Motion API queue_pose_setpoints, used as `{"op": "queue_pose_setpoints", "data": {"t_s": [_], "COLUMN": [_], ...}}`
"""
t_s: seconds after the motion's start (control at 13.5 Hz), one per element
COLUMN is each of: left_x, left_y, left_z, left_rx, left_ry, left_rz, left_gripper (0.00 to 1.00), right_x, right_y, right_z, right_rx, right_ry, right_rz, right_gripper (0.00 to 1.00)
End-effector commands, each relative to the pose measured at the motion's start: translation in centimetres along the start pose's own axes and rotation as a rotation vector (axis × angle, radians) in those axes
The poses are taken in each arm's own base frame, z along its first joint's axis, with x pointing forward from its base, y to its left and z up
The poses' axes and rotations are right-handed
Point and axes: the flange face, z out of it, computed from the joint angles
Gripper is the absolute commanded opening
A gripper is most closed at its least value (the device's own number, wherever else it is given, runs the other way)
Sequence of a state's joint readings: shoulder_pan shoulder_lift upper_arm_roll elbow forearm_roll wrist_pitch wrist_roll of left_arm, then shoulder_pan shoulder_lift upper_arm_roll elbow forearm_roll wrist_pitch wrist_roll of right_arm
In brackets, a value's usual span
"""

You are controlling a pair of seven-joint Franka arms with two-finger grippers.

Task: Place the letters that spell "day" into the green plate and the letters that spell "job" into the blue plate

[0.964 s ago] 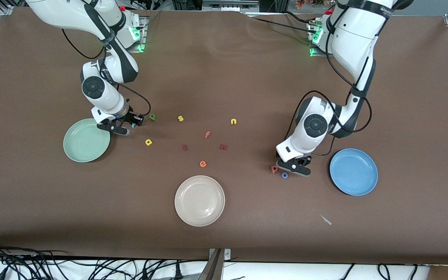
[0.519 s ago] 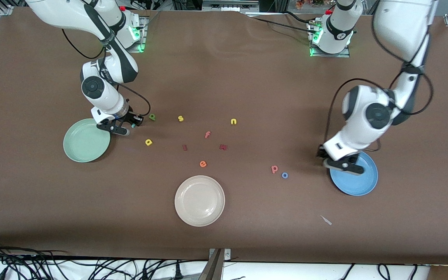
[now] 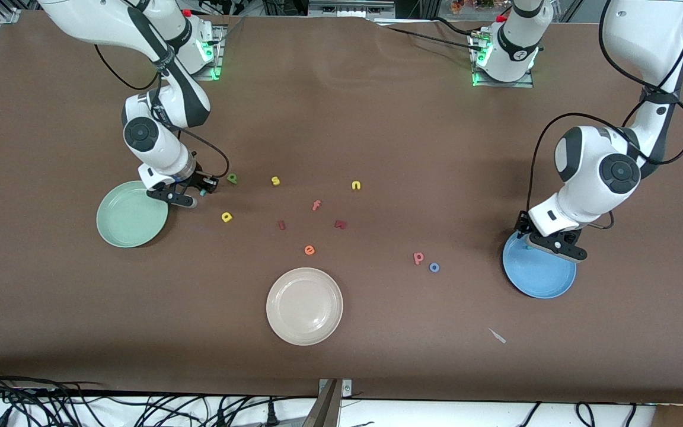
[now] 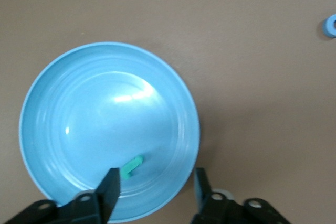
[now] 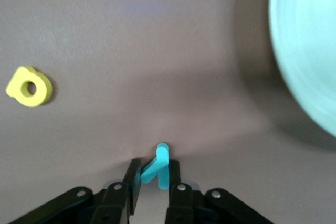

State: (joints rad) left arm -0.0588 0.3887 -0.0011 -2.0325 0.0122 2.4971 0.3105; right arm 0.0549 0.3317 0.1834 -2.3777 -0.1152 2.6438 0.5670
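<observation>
My left gripper hangs open over the rim of the blue plate at the left arm's end of the table. A teal j lies in that plate, just past the open jaws. The pink b and blue o lie on the table beside the plate. My right gripper is shut on the teal-cyan y, low beside the green plate. The green d and yellow a lie close by.
A cream-white plate sits nearest the front camera, mid-table. Loose letters lie in the middle: yellow s, yellow n, orange f, orange e and two dark red ones. A small pale scrap lies near the blue plate.
The left arm swung from beside the b and o to over the blue plate, opened, and the j now lies in the plate. The right gripper closed on the y, staying put.
</observation>
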Motion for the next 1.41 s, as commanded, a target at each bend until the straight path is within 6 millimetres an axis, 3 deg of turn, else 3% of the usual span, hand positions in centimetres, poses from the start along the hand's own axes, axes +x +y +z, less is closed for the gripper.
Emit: {"op": "queue_pose_setpoints", "data": {"t_s": [0.0,0.22,0.3,0.44,0.67,0.82,0.89,0.96,1.11,1.33], "left_x": [1.8,5.8,7.2,9.8,10.5,10.6,10.6,10.6,11.1,11.8], "left_y": [2.6,9.5,12.0,15.1,16.9,16.4,16.3,16.2,16.7,17.6], "left_z": [-1.0,0.1,1.0,2.2,4.5,4.8,4.8,5.1,5.8,7.0], "left_rx": [-0.017,-0.078,-0.097,-0.098,-0.096,-0.086,-0.083,-0.082,-0.084,-0.084], "left_ry": [0.037,0.063,0.066,0.109,0.142,0.142,0.14,0.139,0.14,0.145], "left_rz": [0.039,-0.014,-0.023,-0.004,-0.046,-0.046,-0.042,-0.044,-0.043,-0.036], "left_gripper": [0.94,0.94,0.94,0.94,0.92,0.75,0.69,0.67,0.67,0.67], "right_x": [2.8,5.2,6.0,7.4,9.8,11.5,12.3,12.8,13.1,13.0], "right_y": [-0.6,-1.0,-0.1,1.7,5.5,7.8,8.7,9.1,9.5,8.4], "right_z": [-2.6,-5.7,-6.2,-6.5,-6.5,-6.3,-5.9,-5.4,-5.2,-6.0], "right_rx": [-0.034,-0.085,-0.094,-0.097,-0.104,-0.108,-0.112,-0.116,-0.118,-0.118], "right_ry": [-0.039,-0.11,-0.123,-0.12,-0.116,-0.113,-0.115,-0.119,-0.121,-0.117], "right_rz": [-0.013,-0.066,-0.099,-0.161,-0.233,-0.268,-0.278,-0.267,-0.258,-0.269], "right_gripper": [0.15,0.15,0.15,0.16,0.16,0.18,0.23,0.41,0.98,1.0]}}
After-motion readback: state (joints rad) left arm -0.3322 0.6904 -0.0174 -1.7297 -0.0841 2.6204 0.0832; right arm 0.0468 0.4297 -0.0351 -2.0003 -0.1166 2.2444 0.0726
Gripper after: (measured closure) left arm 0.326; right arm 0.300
